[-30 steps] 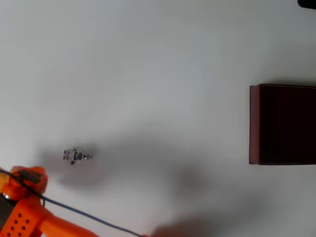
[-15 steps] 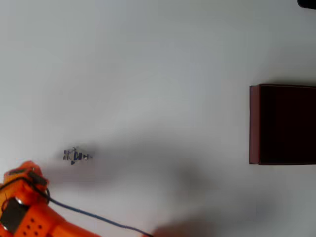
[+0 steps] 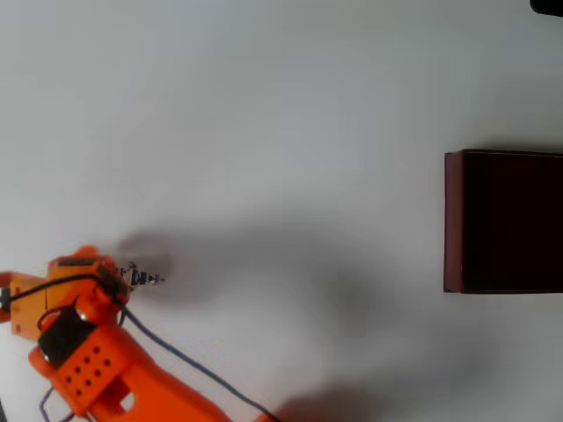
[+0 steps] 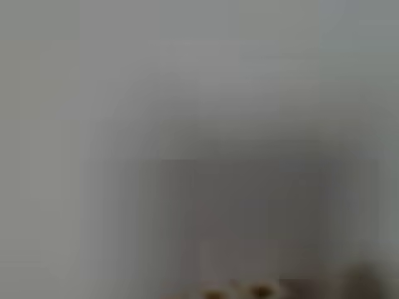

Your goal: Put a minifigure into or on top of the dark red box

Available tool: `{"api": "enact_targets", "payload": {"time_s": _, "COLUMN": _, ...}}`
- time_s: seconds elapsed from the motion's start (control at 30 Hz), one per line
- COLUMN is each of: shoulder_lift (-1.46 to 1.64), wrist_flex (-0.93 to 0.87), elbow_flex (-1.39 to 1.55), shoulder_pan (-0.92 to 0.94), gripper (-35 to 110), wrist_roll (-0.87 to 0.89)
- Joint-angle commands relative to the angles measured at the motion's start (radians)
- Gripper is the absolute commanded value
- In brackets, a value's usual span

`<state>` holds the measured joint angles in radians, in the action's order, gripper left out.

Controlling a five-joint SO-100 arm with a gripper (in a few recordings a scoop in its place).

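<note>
The minifigure (image 3: 143, 278), tiny, white and grey with blue marks, lies on the white table at the lower left of the overhead view. My orange gripper (image 3: 98, 274) sits right over its left end and hides part of it; whether the fingers are open or shut cannot be told from above. The dark red box (image 3: 503, 221), with maroon walls and a nearly black inside, stands far off at the right edge. The wrist view is a grey blur with small pale blobs at its bottom edge.
A blue cable (image 3: 189, 369) trails from the orange arm (image 3: 97, 369) across the lower left of the white table (image 3: 290, 132). A dark object (image 3: 547, 6) pokes in at the top right corner.
The arm has swung up and to the right, from below-left of the minifigure to right over its left end. The minifigure and the box have stayed put.
</note>
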<state>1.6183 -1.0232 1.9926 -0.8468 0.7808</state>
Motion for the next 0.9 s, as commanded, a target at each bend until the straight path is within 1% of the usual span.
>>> {"api": "enact_targets", "payload": {"time_s": 0.0, "shoulder_lift": -0.035, "wrist_flex": -0.048, "elbow_flex": -0.078, "shoulder_pan": 0.015, "gripper": 19, "wrist_roll": -0.012}}
{"api": "enact_targets", "payload": {"time_s": 0.07, "shoulder_lift": -0.052, "wrist_flex": -0.118, "elbow_flex": -0.133, "shoulder_pan": 0.035, "gripper": 18, "wrist_roll": -0.052}}
{"api": "enact_targets", "payload": {"time_s": 0.23, "shoulder_lift": -0.044, "wrist_flex": -0.192, "elbow_flex": -0.127, "shoulder_pan": 0.044, "gripper": 18, "wrist_roll": -0.092}}
{"api": "enact_targets", "payload": {"time_s": 0.4, "shoulder_lift": -0.106, "wrist_flex": -0.207, "elbow_flex": -0.132, "shoulder_pan": 0.069, "gripper": 18, "wrist_roll": -0.130}}
{"api": "enact_targets", "payload": {"time_s": 0.53, "shoulder_lift": -0.110, "wrist_flex": -0.207, "elbow_flex": -0.141, "shoulder_pan": 0.058, "gripper": 18, "wrist_roll": -0.126}}
{"api": "enact_targets", "payload": {"time_s": 0.87, "shoulder_lift": -0.252, "wrist_flex": -0.262, "elbow_flex": -0.265, "shoulder_pan": 0.058, "gripper": 16, "wrist_roll": -0.123}}
